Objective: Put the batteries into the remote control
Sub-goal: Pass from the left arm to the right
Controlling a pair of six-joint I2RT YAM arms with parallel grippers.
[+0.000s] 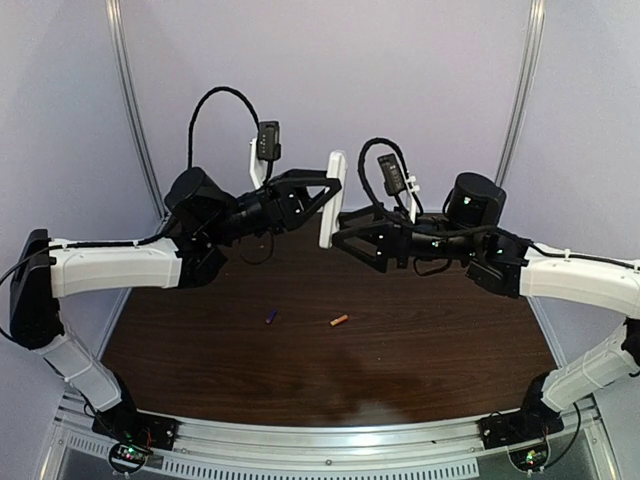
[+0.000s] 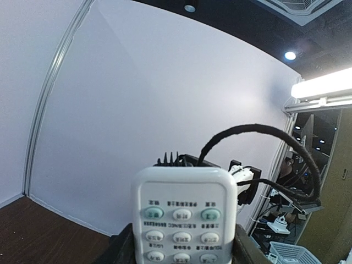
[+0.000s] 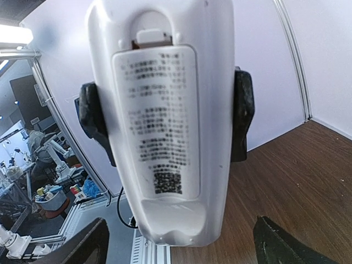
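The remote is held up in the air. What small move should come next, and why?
Probably bring the open right gripper onto the remote's lower end and close it to take the remote over from the left. The left gripper holds the remote control with its back toward the right one, cover closed, while the purple battery and orange battery lie on the table.

The work surface is a table (image 1: 420, 370) with a dark brown wood-grain top. Two items lie directly on it, both on their sides. The orange battery (image 1: 339, 320) lies near the middle of the top, turned slightly off the table's width. The purple battery (image 1: 271, 316) lies to the left of the orange battery, near it but apart, at about the same depth and angled more steeply. An aluminium rail (image 1: 330, 440) borders the near edge, well in front of the orange battery.
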